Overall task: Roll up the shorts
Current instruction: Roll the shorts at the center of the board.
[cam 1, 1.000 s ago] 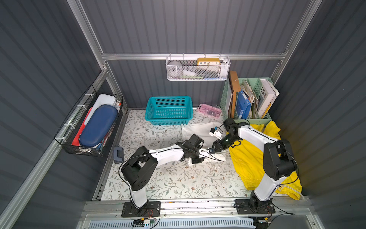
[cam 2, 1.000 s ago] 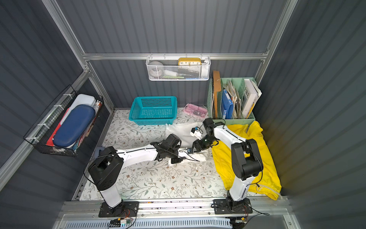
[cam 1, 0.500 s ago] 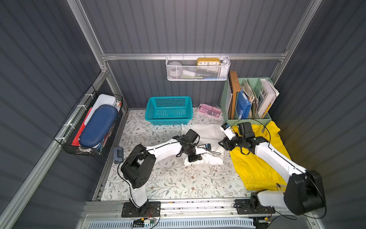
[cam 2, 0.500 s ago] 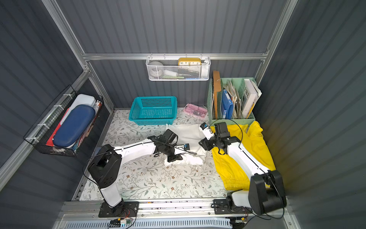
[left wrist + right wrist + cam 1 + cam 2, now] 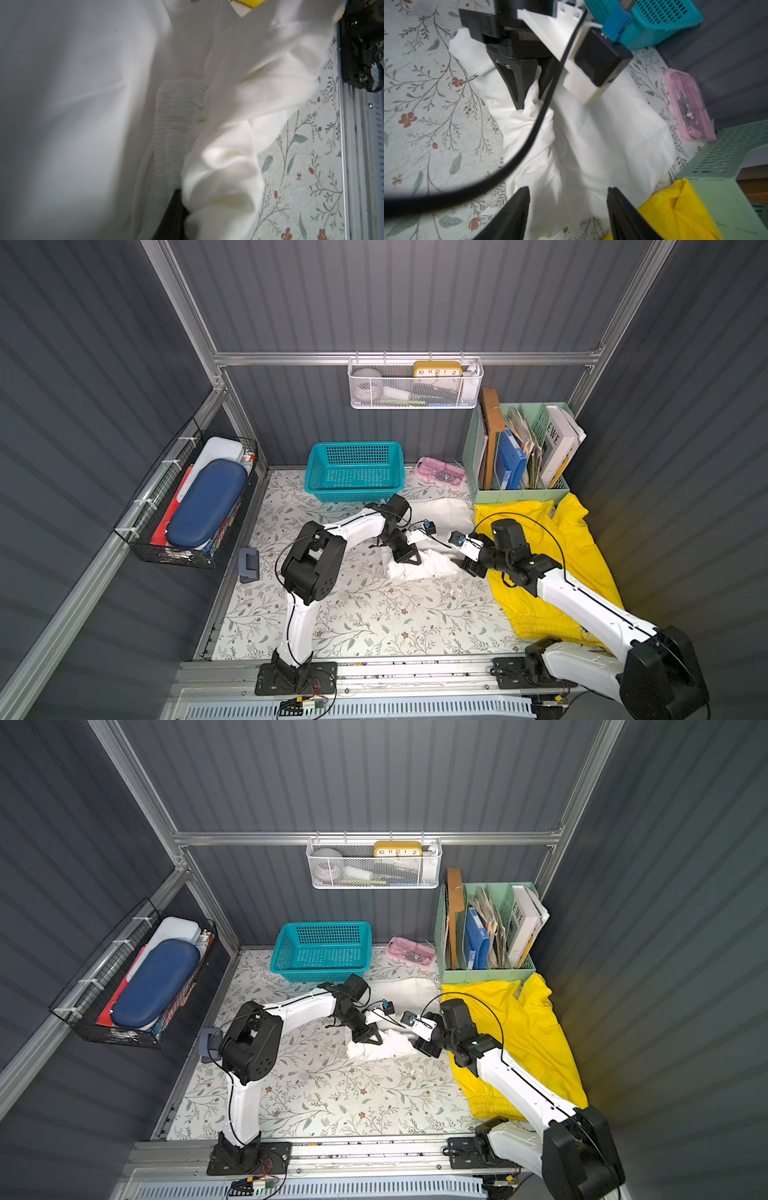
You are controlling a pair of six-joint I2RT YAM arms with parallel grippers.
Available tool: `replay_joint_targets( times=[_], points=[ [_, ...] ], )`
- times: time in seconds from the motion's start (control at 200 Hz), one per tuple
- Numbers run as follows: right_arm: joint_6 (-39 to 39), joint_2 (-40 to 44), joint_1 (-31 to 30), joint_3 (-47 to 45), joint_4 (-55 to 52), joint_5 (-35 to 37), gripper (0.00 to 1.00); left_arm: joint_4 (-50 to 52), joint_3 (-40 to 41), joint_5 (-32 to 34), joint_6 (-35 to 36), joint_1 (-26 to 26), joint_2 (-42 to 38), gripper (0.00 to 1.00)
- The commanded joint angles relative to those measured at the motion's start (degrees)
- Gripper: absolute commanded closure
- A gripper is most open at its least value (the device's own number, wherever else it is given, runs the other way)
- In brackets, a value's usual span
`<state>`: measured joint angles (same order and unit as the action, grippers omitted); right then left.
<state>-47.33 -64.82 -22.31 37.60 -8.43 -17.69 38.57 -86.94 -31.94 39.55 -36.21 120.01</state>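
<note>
The white shorts (image 5: 434, 566) (image 5: 388, 1046) lie bunched mid-table, their gathered waistband (image 5: 176, 116) showing in the left wrist view. My left gripper (image 5: 409, 558) (image 5: 370, 1038) (image 5: 529, 99) is shut on a raised fold of the white shorts (image 5: 602, 145); one dark finger (image 5: 172, 218) shows beside the cloth. My right gripper (image 5: 467, 566) (image 5: 426, 1048) (image 5: 568, 189) is open, its jaws wide apart just above the white cloth's right edge, holding nothing. The yellow shorts (image 5: 552, 531) (image 5: 528, 1027) (image 5: 675, 212) lie spread at the right, under the right arm.
A teal basket (image 5: 353, 466) stands at the back, with a pink case (image 5: 440, 472) and a green file organizer (image 5: 519, 456) to its right. A small blue-grey object (image 5: 248, 565) lies at the table's left edge. The left arm's black cable (image 5: 529, 145) hangs between the grippers.
The right arm has stretched out low over the yellow shorts, its gripper raised higher, jaws wider. The left gripper keeps its hold on the white cloth in nearly the same place.
</note>
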Motion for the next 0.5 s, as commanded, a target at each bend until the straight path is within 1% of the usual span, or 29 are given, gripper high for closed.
replay_joint_targets(
  times=[0.0, 0.105, 0.12, 0.185, 0.265, 0.39, 0.405, 0.495],
  points=[
    [-9.0, 0.2, -2.9, -2.4, 2.6, 1.7, 0.31, 4.2, -1.8, -0.2, 1.1, 1.2, 3.0, 0.79],
    [-12.5, -1.3, -5.5, -2.9, 3.2, 2.9, 0.3, 5.9, -3.4, -0.5, 1.4, 1.4, 5.0, 0.78],
    [-13.0, -1.4, -5.9, -3.0, 3.2, 4.9, 0.3, 6.2, -3.6, -0.5, 1.4, 1.5, 5.2, 0.78],
    [-15.2, -2.0, -7.5, -3.9, 3.8, 6.1, 0.3, 7.2, -4.7, -0.4, 1.4, 1.7, 6.8, 0.77],
    [-17.3, -2.5, -9.2, -5.0, 5.0, 7.6, 0.26, 8.4, -6.1, -0.4, 1.4, 2.1, 8.7, 0.77],
    [-19.6, -4.2, -11.0, -5.3, 4.8, 10.1, 0.25, 9.3, -7.9, -0.4, 1.7, 2.5, 10.6, 0.77],
    [-19.8, -5.9, -11.0, -5.3, 4.8, 10.3, 0.25, 9.3, -8.0, -0.4, 1.7, 2.5, 10.7, 0.77],
    [-20.9, -9.1, -11.5, -5.0, 6.1, 12.7, 0.25, 9.5, -8.7, -0.4, 2.0, 2.7, 11.0, 0.76]
  ],
)
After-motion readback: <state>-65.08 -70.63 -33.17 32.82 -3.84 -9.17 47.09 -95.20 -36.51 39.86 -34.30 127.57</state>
